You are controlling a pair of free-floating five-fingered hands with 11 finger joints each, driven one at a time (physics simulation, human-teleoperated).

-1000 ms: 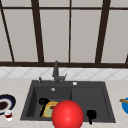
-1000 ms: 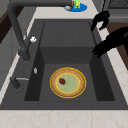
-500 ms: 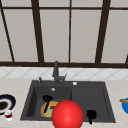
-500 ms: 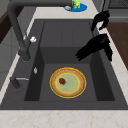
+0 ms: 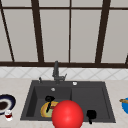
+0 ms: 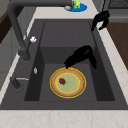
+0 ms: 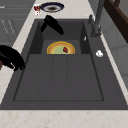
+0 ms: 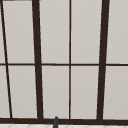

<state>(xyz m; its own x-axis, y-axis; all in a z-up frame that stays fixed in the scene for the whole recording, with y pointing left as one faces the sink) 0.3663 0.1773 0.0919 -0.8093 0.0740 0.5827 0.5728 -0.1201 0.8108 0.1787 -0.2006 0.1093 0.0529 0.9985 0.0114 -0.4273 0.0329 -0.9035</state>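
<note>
A yellow-rimmed plate [image 6: 68, 82] with a pale green middle and a small red piece [image 6: 62, 81] on it lies on the floor of the sink's deep left basin [image 6: 45, 75]; the plate [image 7: 60, 48] also shows from the right and from the front [image 5: 46, 110]. My left hand [image 6: 82, 56] hangs over the basin, open. Its fingers [image 6: 68, 62] stretch down to the plate's far rim, and I cannot tell if they touch. The left hand [image 5: 49, 100] is also seen in the front view and from the right [image 7: 52, 23]. My right hand [image 5: 91, 115] idles, relaxed, at the sink's front right edge.
A dark faucet [image 5: 56, 71] stands behind the basin. A large red ball [image 5: 67, 115] covers the sink's front middle. On the left counter sit a dark blue plate [image 5: 6, 102] and a small red cup [image 5: 8, 115]. A blue plate [image 5: 125, 105] lies at the right.
My left hand has come down into the basin, toward the plate's rim. The right hand and the plate have stayed put.
</note>
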